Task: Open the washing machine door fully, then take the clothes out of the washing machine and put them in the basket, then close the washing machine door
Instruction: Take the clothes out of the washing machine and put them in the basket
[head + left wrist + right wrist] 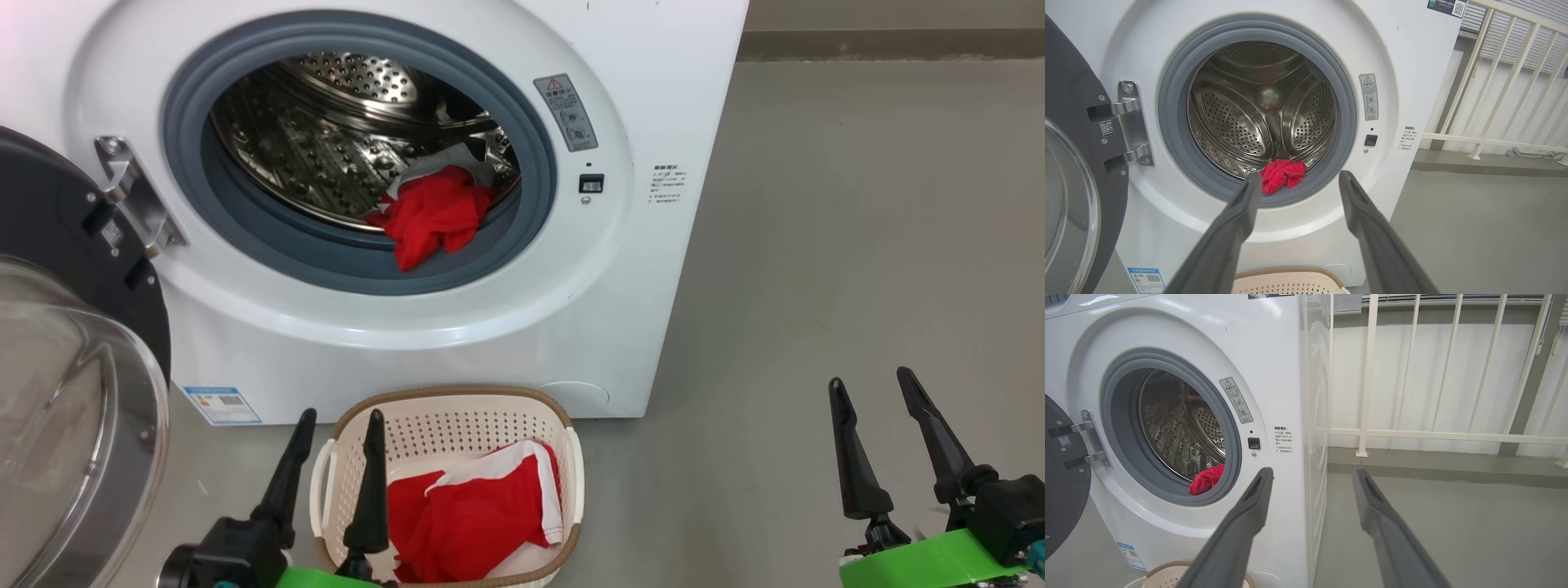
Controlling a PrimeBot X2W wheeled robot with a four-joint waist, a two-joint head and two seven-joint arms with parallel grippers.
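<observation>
No word or number is large enough to read. On the front of the washing machine (669, 73), right of the drum opening, a grey warning sticker (565, 112) carries a red warning triangle above small pictograms. Further right is a block of fine print (669, 184), apparently in Chinese characters. A blue label (222, 405) with a QR code sits at the lower left corner. A dark label (1447, 7) with a QR code sits at the upper right. A small QR sticker (1107, 128) is on the washing machine door (1069, 81), near the hinge
</observation>
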